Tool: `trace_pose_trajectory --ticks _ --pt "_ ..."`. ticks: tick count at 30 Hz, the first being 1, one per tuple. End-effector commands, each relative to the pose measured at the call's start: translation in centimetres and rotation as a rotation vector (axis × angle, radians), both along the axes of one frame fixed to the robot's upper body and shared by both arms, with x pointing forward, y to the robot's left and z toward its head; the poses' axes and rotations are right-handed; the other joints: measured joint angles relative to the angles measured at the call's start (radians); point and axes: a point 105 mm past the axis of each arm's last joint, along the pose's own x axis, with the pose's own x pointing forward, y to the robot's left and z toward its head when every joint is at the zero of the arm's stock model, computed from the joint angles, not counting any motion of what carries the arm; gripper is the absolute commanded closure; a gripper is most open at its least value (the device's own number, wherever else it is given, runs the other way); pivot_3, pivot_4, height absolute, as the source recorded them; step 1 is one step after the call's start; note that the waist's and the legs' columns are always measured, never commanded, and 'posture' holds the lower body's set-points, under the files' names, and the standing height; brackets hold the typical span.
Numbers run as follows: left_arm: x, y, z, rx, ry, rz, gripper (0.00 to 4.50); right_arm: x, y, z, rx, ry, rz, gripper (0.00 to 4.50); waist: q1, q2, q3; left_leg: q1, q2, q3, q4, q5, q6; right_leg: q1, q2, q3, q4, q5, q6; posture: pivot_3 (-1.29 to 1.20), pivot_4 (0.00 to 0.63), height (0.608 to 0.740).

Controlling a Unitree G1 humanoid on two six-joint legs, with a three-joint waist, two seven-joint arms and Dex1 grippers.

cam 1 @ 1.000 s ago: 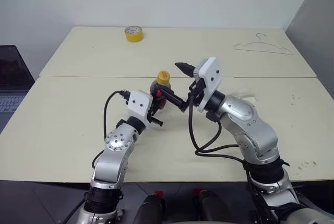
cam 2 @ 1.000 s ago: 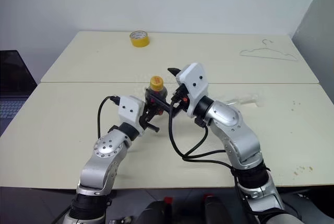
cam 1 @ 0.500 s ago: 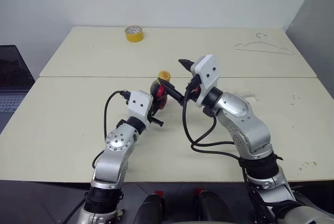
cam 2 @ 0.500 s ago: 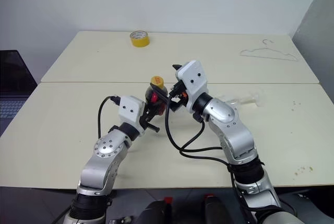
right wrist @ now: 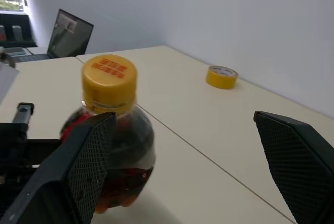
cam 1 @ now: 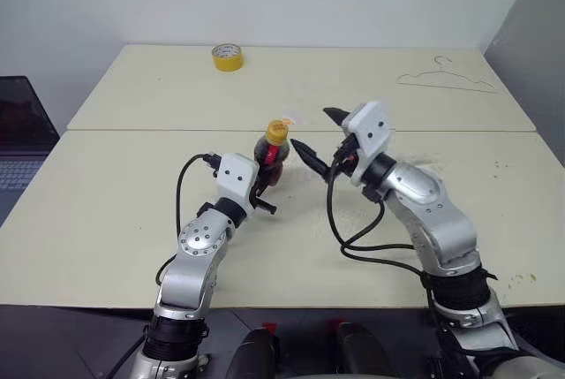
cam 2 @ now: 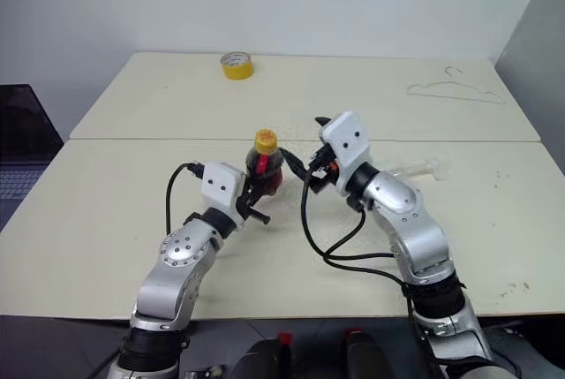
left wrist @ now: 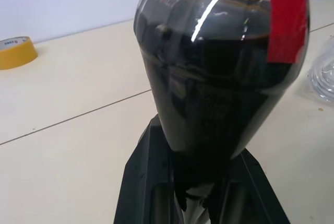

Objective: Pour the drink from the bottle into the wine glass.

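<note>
Since a second ago the right claw (cam 1: 315, 132) has drawn away from the bottle's yellow cap (cam 1: 277, 130) toward the robot's right and sunk a little; the left arm has not shifted.

Farthest left, the left claw (cam 1: 262, 180) is pressed together on the round body of the bottle (cam 1: 271, 160), which is held upright above the middle of the tabletop (cam 1: 106, 185). Its long axis runs straight up, the cap is on, and the dark drink (left wrist: 219, 93) fills the body nearly to the shoulder.

Next comes the right claw, fingers spread wide and holding nothing, pointing leftward at the bottle's neck. The cap lies just beside its nearer fingertip (right wrist: 88, 166), off to that side of the gap in the right wrist view, not between the two fingers. That offset is what the coming move probably turns on: the right claw is the nearer free one and likely must swing back so the cap sits between its fingers.

Further right, behind the right arm, the wine glass (cam 2: 415, 169) seems to lie on its side on the tabletop.
</note>
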Motion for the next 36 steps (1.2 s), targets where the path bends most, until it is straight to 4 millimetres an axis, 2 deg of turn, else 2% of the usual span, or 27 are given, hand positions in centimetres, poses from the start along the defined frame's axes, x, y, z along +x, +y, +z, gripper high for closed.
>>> trace_pose_trajectory --ticks 1,4,7,10,20,31,34,36 --pt "-0.3 -0.2 2.2 -0.020 -0.086 -0.013 4.12 -0.4 -0.7 1.5 0.024 -0.048 -0.012 0.00 -0.001 0.000 0.000 0.000 0.000 0.000 0.000 0.000 0.000 0.000 0.000 0.000 0.000 0.000 0.000 0.00 0.150 0.740" --pt "-0.3 -0.2 2.2 -0.020 -0.087 -0.013 4.12 -0.7 -0.7 1.7 0.037 -0.041 0.015 0.00 0.000 0.000 0.000 0.000 0.000 0.000 0.000 0.000 0.000 0.000 0.000 0.000 0.000 0.000 0.000 0.00 0.150 0.740" --pt "-0.3 -0.2 2.2 -0.018 -0.087 -0.014 4.12 -2.7 0.9 2.5 0.119 0.029 0.179 0.00 -0.001 0.000 0.000 0.000 0.000 0.000 0.000 0.000 0.000 0.000 0.000 0.000 0.000 0.000 0.000 0.00 0.150 0.740" --pt "-0.3 -0.2 2.2 -0.018 -0.087 -0.015 4.12 -3.4 1.8 2.9 0.156 0.084 0.240 0.00 -0.001 0.000 0.000 0.000 0.000 0.000 0.000 0.000 0.000 0.000 0.000 0.000 0.000 0.000 0.000 0.00 0.150 0.740" --pt "-0.2 -0.3 2.2 -0.018 -0.086 -0.016 4.12 -2.0 4.1 2.7 0.138 0.120 0.214 0.00 0.000 0.000 0.000 0.000 0.000 0.000 0.000 -0.001 0.003 0.000 0.000 0.000 0.000 0.000 0.000 0.00 0.150 0.740" --pt "-0.2 -0.3 2.2 -0.018 -0.089 -0.015 4.12 -1.1 4.5 2.4 0.138 0.103 0.174 0.00 0.000 0.000 0.000 0.000 0.000 0.000 0.000 -0.001 0.003 0.000 0.000 0.000 0.000 0.000 0.000 0.00 0.150 0.740" --pt "-0.3 -0.3 2.2 -0.018 -0.089 -0.015 4.12 -1.0 4.5 2.4 0.140 0.098 0.174 0.53 0.000 0.000 0.000 0.000 0.000 0.000 0.000 -0.001 0.003 0.000 0.000 0.000 0.000 0.000 0.000 0.00 0.150 0.740" --pt "-0.3 -0.3 2.2 -0.018 -0.089 -0.016 4.12 -1.0 4.6 2.4 0.137 0.099 0.176 1.21 0.000 0.000 0.000 0.000 0.000 0.000 0.000 -0.001 0.003 0.000 0.000 0.000 0.000 0.000 0.000 0.00 0.150 0.740"
